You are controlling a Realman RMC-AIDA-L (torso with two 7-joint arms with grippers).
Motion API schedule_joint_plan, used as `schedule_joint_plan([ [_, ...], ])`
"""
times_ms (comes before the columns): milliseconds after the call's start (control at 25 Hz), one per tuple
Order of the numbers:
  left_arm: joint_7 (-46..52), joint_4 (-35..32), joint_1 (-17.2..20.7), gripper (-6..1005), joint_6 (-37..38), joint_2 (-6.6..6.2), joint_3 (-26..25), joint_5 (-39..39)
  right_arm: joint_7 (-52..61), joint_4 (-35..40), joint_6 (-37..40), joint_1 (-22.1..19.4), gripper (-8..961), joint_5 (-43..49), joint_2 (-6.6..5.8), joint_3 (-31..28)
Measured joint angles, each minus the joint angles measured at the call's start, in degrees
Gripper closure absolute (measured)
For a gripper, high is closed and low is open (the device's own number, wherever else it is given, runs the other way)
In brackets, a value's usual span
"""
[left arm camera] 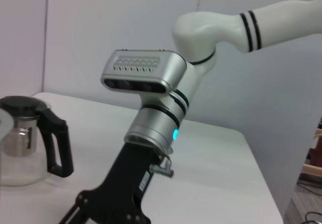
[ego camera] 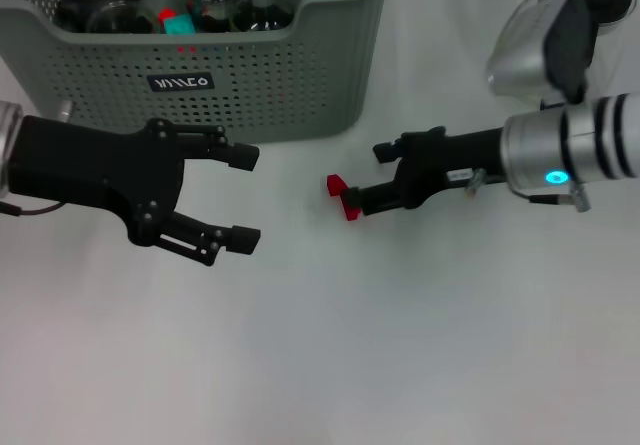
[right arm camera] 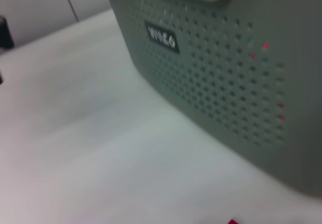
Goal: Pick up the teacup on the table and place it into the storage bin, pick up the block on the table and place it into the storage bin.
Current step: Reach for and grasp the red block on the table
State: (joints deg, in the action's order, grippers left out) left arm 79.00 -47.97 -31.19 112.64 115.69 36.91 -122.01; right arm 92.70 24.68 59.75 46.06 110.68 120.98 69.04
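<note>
Red block [ego camera: 341, 197] on the white table [ego camera: 400, 345], just near of the storage bin [ego camera: 290, 75], at the fingertips of the right gripper [ego camera: 358, 197], reaching in from the right; not clamped on it. Left gripper [ego camera: 243, 195] to the left, above the table, fingers [ego camera: 240, 155] wide apart, holding nothing. Glassware and small coloured pieces inside the bin at far left.

The big grey-green storage bin [ego camera: 270, 85] has holes in its sides and glass things inside. The small red block [ego camera: 342, 198] lies on the desk just in front of it.
</note>
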Motion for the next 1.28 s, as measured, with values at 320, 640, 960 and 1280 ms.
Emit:
schedule_joint_plan([
  [320,-0.25,1.92,-0.47,54,-0.86,-0.18,0.04,-0.24,-1.90,-3.01,-6.15,2.03,59,-7.06,0.14,9.28],
  [640,-0.01,2.08,-0.99,55,-1.67,0.18,0.05,-0.35,-1.91,-2.71,-11.77,2.08,59,-13.97,0.47,19.92],
  [960,0.09,2.09,-1.07,56,-1.94,0.30,0.01,-0.34,0.13,-2.53,-14.95,2.71,135,-17.56,0.48,25.08],
  [1280,0.10,2.09,-1.06,57,-2.09,0.32,0.00,-0.16,3.22,-2.38,-18.08,3.45,319,-17.77,0.47,29.46],
])
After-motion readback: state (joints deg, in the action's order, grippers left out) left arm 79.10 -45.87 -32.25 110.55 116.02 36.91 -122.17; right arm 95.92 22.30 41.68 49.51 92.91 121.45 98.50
